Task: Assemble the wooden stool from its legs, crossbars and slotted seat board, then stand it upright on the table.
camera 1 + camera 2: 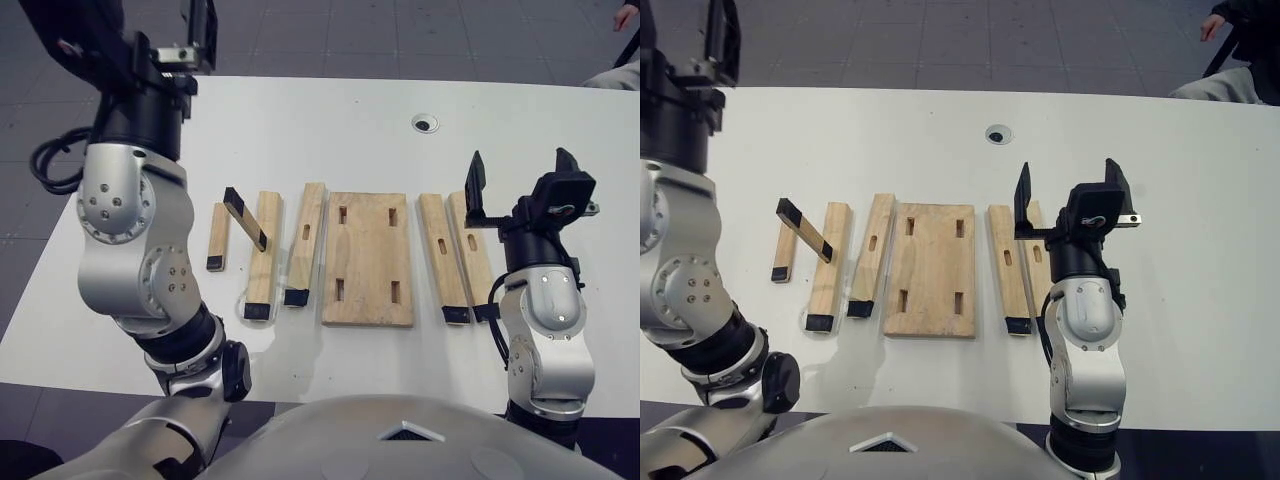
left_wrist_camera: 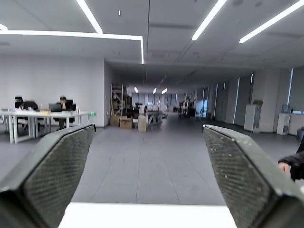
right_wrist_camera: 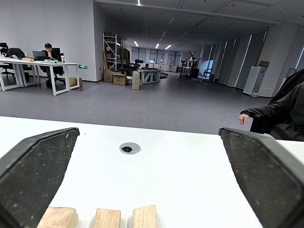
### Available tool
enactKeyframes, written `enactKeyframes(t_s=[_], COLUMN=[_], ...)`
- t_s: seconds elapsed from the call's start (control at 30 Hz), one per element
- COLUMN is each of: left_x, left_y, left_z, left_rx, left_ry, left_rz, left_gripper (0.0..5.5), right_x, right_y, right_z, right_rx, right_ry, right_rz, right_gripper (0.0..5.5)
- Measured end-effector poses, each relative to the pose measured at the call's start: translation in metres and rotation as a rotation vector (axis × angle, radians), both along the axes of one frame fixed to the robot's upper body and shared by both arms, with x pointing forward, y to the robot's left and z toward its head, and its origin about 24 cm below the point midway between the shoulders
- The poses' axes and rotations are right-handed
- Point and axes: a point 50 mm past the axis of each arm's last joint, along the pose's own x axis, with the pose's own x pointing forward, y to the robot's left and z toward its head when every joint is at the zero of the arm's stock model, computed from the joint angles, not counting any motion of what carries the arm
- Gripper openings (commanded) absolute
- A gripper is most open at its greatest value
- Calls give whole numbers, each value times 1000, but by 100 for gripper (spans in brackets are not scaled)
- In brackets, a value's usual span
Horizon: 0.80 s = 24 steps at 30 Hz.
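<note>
Wooden parts: the slotted seat board (image 1: 368, 258) is lying flat at the middle of the table (image 1: 330, 130), with four slots facing up. One crossbar is already joined to the outer left leg.
Legs: the inner left leg (image 1: 308, 240) and outer left leg (image 1: 264, 252) are lying just left of the board. The inner right leg (image 1: 441, 258) and outer right leg (image 1: 466, 238) are lying just right of it, close together.
Crossbars: a short crossbar (image 1: 217, 236) is lying farthest left. A dark-tipped crossbar (image 1: 245, 218) is standing up from the outer left leg, with one end in its slot.
Right pincer (image 1: 521, 165): it is hovering over the far ends of the right legs, fingers spread, carrying nothing.
Left pincer (image 2: 148, 142): it is hanging high above the table's far left side, fingers wide apart and empty, facing out into the room.
Stage: likely early on, with one crossbar fitted into a leg and no piece in hand.
Risk, right side: the two right legs are lying so close together that a descending finger is likely to be landing on the neighbour or dragging both along.
Risk, left side: the dark-tipped crossbar is standing in the leg's slot, so nudging the leg under it could be moving both together.
Risk, joining: pushing a leg into a slot at a slant may be jamming it or skating the loose board across the smooth table.
</note>
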Motion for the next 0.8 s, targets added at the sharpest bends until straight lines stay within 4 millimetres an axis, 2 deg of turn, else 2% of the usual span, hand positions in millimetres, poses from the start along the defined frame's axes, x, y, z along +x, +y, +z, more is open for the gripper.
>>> enactKeyframes(t_s=[0.03, 0.1, 0.2, 0.23, 0.3, 0.57, 0.63, 0.7, 0.77, 0.8], left_x=[3, 14, 22, 22, 21, 18, 14, 11, 6, 4], left_y=[0, -1, 5, 5, 5, 7, 7, 7, 8, 8], left_z=[-4, -34, -92, -103, -109, -112, -106, -93, -61, -51], left_rx=[-5, -24, -74, -85, -81, -97, -139, -167, -145, -133], left_ry=[34, 208, 522, 572, 602, 587, 519, 422, 240, 187], left_rz=[-8, -18, 2, 6, 7, 4, -5, -14, -20, -24], left_gripper=[418, 418, 418, 418, 418, 418, 418, 418, 418, 418], right_x=[0, 0, 0, -1, -1, -3, -3, -3, -3, -3], right_y=[0, 0, 0, 0, 0, -4, -4, -4, -4, -4], right_z=[0, 0, 1, 1, 2, 3, 3, 3, 2, 2], right_rx=[0, 1, 2, 2, 3, 2, 4, 7, 9, 9], right_ry=[0, 0, -3, -3, -8, -14, -14, -12, -10, -9], right_rz=[0, 0, 1, 0, 0, -18, -19, -20, -20, -20], right_gripper=[550, 550, 550, 550, 550, 550, 550, 550, 550, 550])
